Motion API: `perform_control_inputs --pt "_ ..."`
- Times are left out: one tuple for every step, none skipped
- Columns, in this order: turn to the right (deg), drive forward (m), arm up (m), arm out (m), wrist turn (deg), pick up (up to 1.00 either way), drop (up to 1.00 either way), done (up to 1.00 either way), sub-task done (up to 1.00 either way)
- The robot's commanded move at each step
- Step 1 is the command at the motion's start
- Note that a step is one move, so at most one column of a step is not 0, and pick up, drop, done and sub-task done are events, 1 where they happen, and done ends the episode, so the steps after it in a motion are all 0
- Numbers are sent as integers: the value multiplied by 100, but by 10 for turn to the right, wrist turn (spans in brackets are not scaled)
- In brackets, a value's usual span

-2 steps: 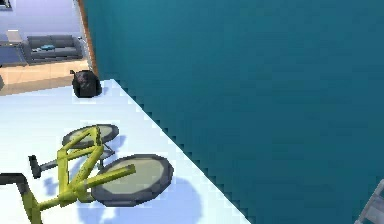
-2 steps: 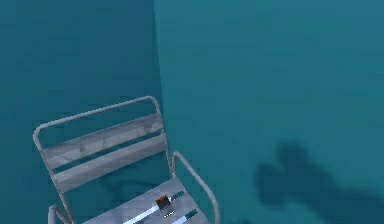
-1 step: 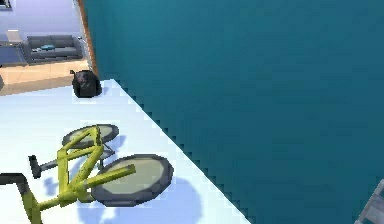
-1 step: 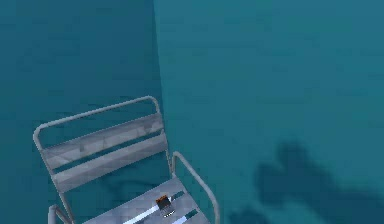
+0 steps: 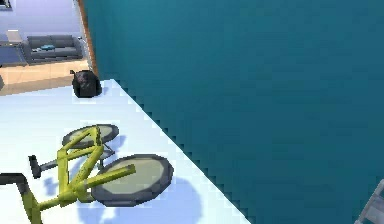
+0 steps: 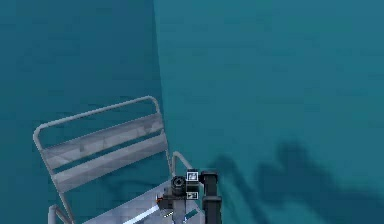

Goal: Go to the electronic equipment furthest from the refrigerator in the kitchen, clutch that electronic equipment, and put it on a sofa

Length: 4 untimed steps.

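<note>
Where there is room to move: the pale blue-white floor (image 5: 30, 120) is open on the left and in the far middle, up to the doorway.
Right edge: a plain teal wall (image 5: 260, 80) runs from the near right to the far left and meets the floor in one long slanting line.
Far edge: a wooden door frame (image 5: 88, 40) stands at the far left, where the teal wall ends.
Near obstacle: one yellow bicycle (image 5: 85, 165) lies flat on the floor at the near left, both its grey wheels toward the wall.
Task's thing: I cannot tell whether the one black rounded object (image 5: 85, 83) is it; it sits on the floor just beside the door frame.
Sofa: one grey sofa (image 5: 50, 45) shows through the doorway, far left.
Arm side: two teal walls meet in one upright corner (image 6: 155, 60); one grey slatted metal chair (image 6: 100, 145) stands near it.
Arm: one dark square arm (image 6: 212, 205) with two white squares (image 6: 191, 177).
Pincer: the gripper (image 6: 166, 204) lies over the chair's seat; I cannot tell whether it holds anything.
</note>
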Motion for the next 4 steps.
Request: perform_control_inputs --pt "0 0 0 0 450 0 0 0 0" --pt "0 0 0 0 450 0 0 0 0" --pt "0 0 0 0 450 0 0 0 0" --pt "0 0 0 0 150 0 0 0 0"
